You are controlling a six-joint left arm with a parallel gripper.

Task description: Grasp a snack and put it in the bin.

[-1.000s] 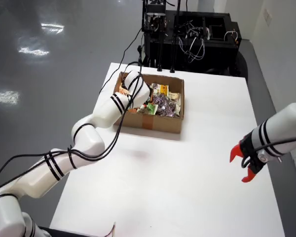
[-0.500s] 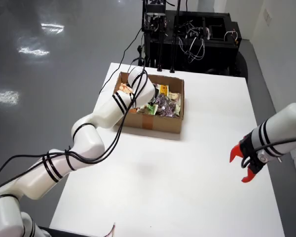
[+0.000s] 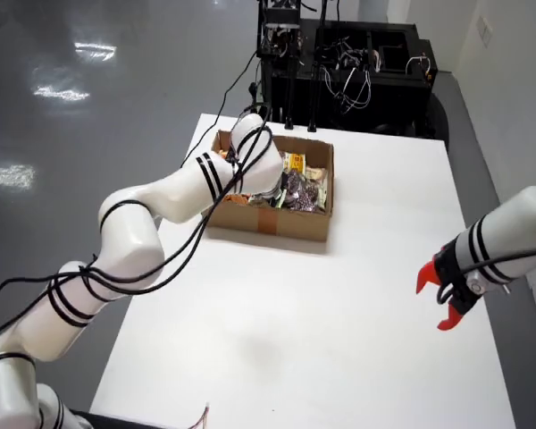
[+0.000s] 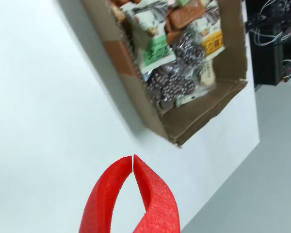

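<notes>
A cardboard box [image 3: 277,219] sits on the white table [image 3: 339,340] and holds several snack packets [image 3: 302,186]. The view that rides on the gripper shows the box [image 4: 136,82] close up. In it lie a green-and-white packet [image 4: 155,48], a clear bag of dark chocolate balls [image 4: 177,80] and a yellow packet [image 4: 213,43]. My gripper [image 4: 132,156] has red fingers shut tip to tip with nothing between them, and in this view it lies below the box's corner, over the table. In the view from above, the working arm's wrist [image 3: 250,156] hangs over the box's left part and hides the gripper.
A second white arm with an open red gripper [image 3: 439,299] stands over the table's right side. Black equipment with cables [image 3: 348,63] stands behind the table's far edge. Cables loop around the working arm [image 3: 125,241]. Grey floor surrounds the table.
</notes>
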